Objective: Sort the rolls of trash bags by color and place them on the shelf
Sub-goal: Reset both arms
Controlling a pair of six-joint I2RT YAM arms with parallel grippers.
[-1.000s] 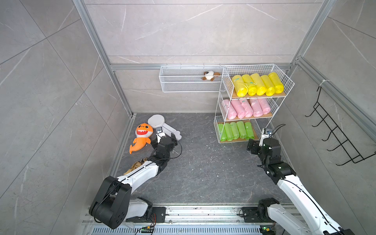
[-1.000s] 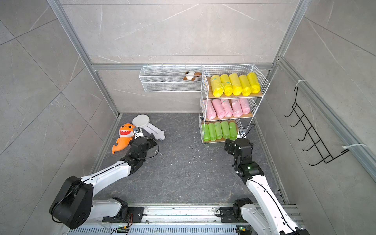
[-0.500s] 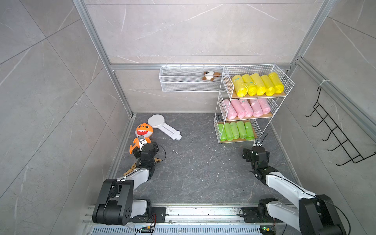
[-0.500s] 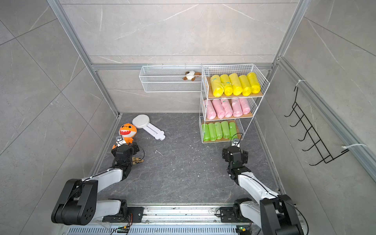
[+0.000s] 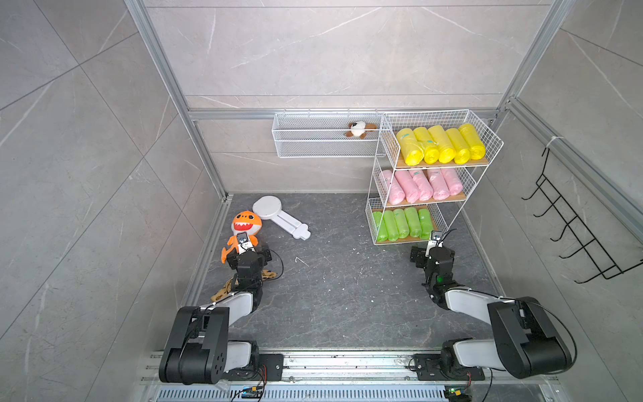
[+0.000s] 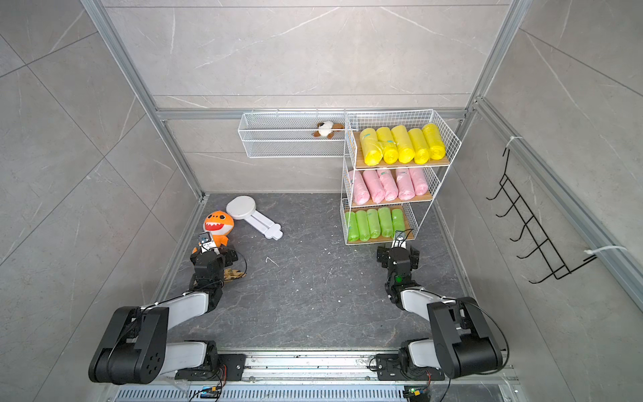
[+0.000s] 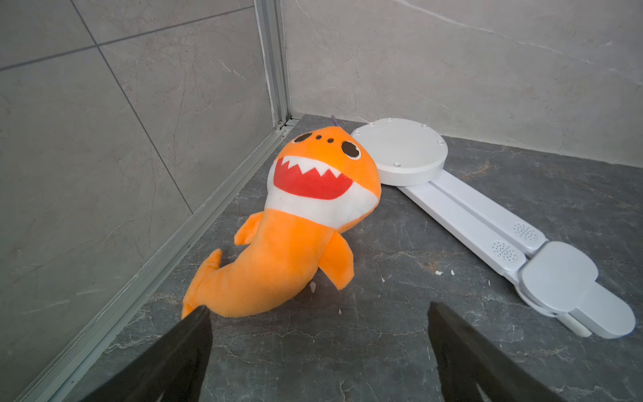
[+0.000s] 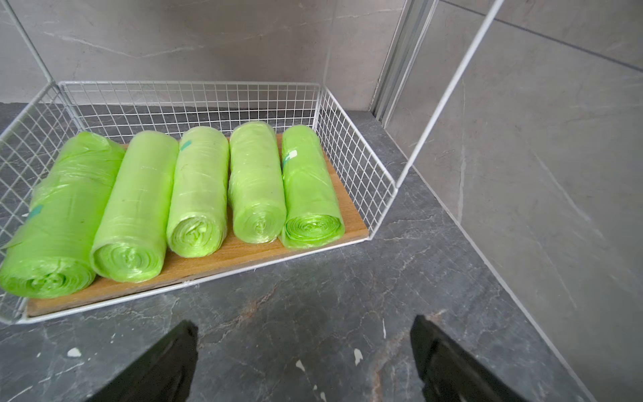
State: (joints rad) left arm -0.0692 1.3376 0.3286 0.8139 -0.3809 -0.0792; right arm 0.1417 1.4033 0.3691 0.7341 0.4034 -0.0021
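On the shelf [image 5: 489,137], five yellow rolls [image 5: 440,144], five pink [image 5: 422,184], five green [image 5: 402,224]; left gripper [image 7: 316,308], right gripper [image 8: 303,321] wide.

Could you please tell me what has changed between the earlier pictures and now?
Both arms folded back toward the base rail. The left gripper drew away from the white stand to beside the orange shark plush; the right gripper shifted slightly, staying before the shelf. Both are open and empty; nothing was taken or released. The yellow rolls, pink rolls and green rolls stayed on their tiers.
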